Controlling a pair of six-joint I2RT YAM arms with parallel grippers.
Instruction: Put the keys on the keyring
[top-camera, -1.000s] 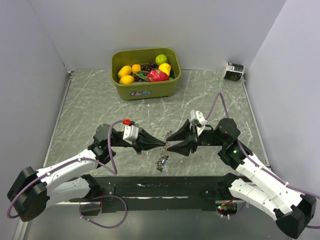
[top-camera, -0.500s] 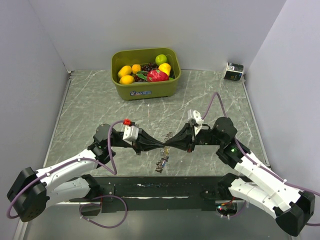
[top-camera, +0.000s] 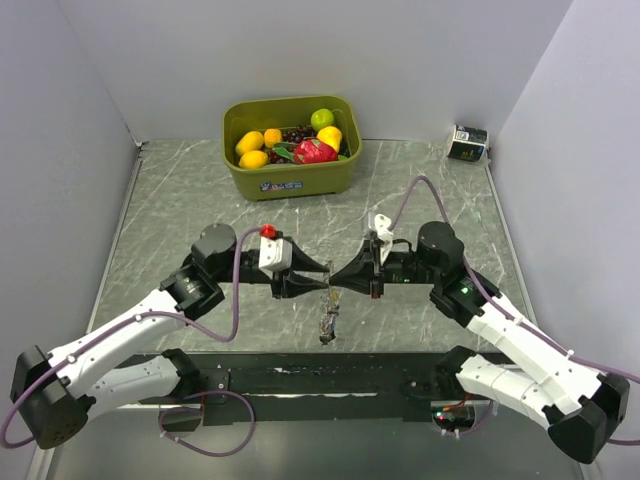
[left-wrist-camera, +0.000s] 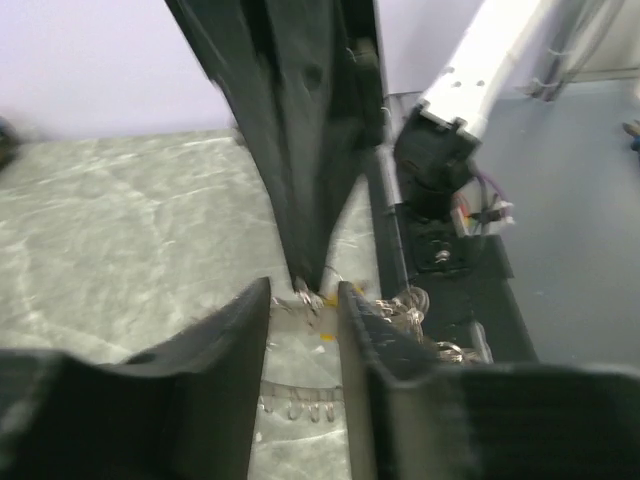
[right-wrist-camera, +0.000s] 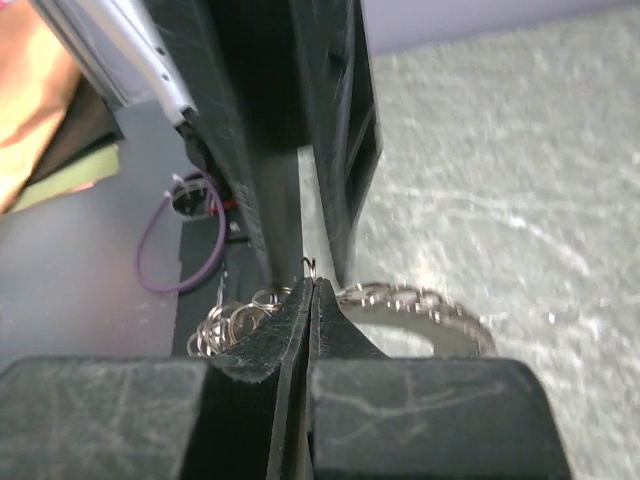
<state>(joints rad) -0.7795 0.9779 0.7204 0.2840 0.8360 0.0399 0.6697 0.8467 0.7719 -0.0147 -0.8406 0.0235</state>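
The table (top-camera: 180, 220) has a grey-green top with pale lines like stone; at the far side, near the middle, sits a green tub (top-camera: 300, 182) full of fruit (top-camera: 314, 150); a small dark box (top-camera: 467, 142) sits in the far right corner, well apart from the tub; a black strip (top-camera: 300, 375) runs along the near edge; the keys (top-camera: 327, 326) dangle just behind that strip, and I cannot tell if they touch the top.

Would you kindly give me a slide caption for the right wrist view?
Right gripper shut on a small ring; open left gripper opposite.
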